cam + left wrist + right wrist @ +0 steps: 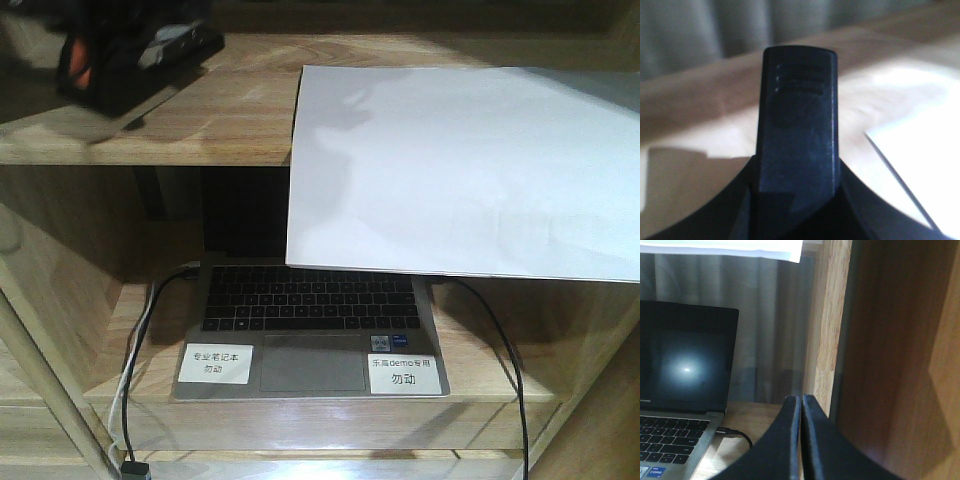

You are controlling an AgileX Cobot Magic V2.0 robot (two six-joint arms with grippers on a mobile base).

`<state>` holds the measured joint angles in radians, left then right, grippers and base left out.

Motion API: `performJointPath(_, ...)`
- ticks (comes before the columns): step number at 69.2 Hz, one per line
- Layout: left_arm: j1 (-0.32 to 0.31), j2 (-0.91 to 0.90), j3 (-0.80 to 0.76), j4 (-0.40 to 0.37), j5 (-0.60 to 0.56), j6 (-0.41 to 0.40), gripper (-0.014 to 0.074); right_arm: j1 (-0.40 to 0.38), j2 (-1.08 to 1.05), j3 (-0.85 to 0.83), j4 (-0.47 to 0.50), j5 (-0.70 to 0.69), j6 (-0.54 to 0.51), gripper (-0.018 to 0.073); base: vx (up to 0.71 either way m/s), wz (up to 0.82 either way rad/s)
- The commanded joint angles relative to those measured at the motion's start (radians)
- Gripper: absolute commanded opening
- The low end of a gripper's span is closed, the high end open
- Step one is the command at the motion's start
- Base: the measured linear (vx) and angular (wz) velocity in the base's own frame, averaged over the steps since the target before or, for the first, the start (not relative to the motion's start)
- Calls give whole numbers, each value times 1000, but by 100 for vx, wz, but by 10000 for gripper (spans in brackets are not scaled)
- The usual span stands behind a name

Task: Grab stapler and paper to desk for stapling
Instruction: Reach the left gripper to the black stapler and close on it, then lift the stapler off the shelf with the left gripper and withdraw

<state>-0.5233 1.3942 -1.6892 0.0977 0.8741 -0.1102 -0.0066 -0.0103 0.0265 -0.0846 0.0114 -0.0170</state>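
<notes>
1. Front view: a small black stapler with an orange patch sits blurred at the far-left end of the wide light-wood tabletop. Whether it rests on the wood or hangs just above it I cannot tell. The plain white sheet of paper lies toward the right end, well apart from the stapler. Much of it overhangs the front edge, above a grey open laptop on the lower shelf. The likely risk is that a nudge tips the overhanging paper off the front edge.

2. Left wrist view: the left tool appears clamped on the stapler, which stands up between its dark fingers. The paper shows to the right on the tabletop. I judge that letting go here would leave the stapler far from the sheet, and a tilted release could tip it over.

3. Right wrist view: the right tool has its fingers pressed together with nothing between them. It is down at lower-shelf level, beside the laptop and a wooden upright, with the paper's edge overhead. Rising straight up could strike the overhang from below and flip the sheet. A sideways swing could catch the upright or the black cable.
</notes>
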Motion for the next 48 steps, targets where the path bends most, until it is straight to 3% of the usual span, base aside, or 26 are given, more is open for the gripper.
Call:
performJointPath(1,-6,-123,76,-20,-168,-1,-6,-6,-10,5,-2,-78,1,-10,0,0)
performJointPath(11,-6,-266,240,-60,-232,34,-6,-6,-10,5,-2,-78,1,-10,0,0)
performJointPath(32,-6,-569,529,-92,-254,110,-6,-5,-10,5,-2,-77,1,-10,0,0)
performJointPath(48,-6,-783,725,-92,-261,110,-6,-5,-10,5,-2,-77,1,-10,0,0)
